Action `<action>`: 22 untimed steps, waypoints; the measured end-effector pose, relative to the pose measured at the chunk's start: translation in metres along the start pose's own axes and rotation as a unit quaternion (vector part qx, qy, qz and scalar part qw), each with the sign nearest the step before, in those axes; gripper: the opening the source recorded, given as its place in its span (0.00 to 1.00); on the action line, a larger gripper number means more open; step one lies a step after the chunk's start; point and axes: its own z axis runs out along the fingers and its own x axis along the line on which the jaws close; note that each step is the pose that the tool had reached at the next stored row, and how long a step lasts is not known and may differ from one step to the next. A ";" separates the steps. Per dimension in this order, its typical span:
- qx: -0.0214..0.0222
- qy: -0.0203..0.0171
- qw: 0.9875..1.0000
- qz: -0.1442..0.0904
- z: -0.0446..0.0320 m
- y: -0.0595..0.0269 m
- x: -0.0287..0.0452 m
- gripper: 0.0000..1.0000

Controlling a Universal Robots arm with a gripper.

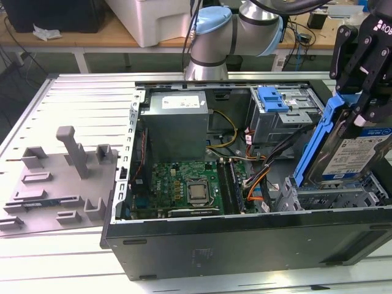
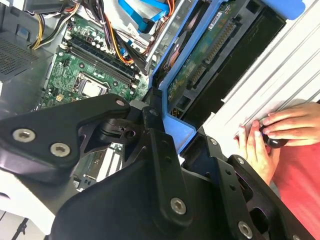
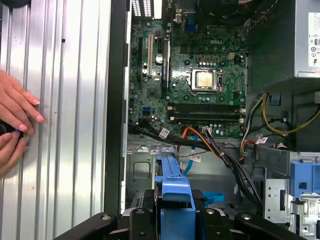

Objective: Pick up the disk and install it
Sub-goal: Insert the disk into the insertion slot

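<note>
- The end effector (image 1: 360, 104) was pinching the top end of the disk (image 1: 361, 156). Its two black sides were pressed on the blue frame (image 1: 321, 141) around the disk.
- The disk was up off the counter (image 1: 79, 98) and tilted. Its top end was in the grip and its low end was down at a silver bay (image 1: 331, 197) just under the end effector. I cannot tell if the low end touched the bay.
- The bay sat in a corner of an open computer case (image 1: 245, 245), which lay flat on the counter.
- Beside the bay, deeper in the case, orange and black cables (image 1: 257, 177) ran to a green board (image 1: 184, 184).
- Past the board stood a big grey box (image 1: 174, 122) with a white sticker. Next to it was a drive cage (image 1: 288, 119) with a blue latch.
- Outside the case wall, near the end effector, a person's hands (image 2: 280, 130) rested on the ribbed counter, fingers curled over a small dark thing.
- Far from the end effector, on the other side of the case, a grey holder (image 1: 61, 177) with posts and slots sat on the counter.
- The arm (image 1: 239, 24) rose behind the case.
</note>
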 end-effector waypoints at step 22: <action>0.000 -0.001 1.000 0.016 0.0018 0.0003 -0.0014 0.37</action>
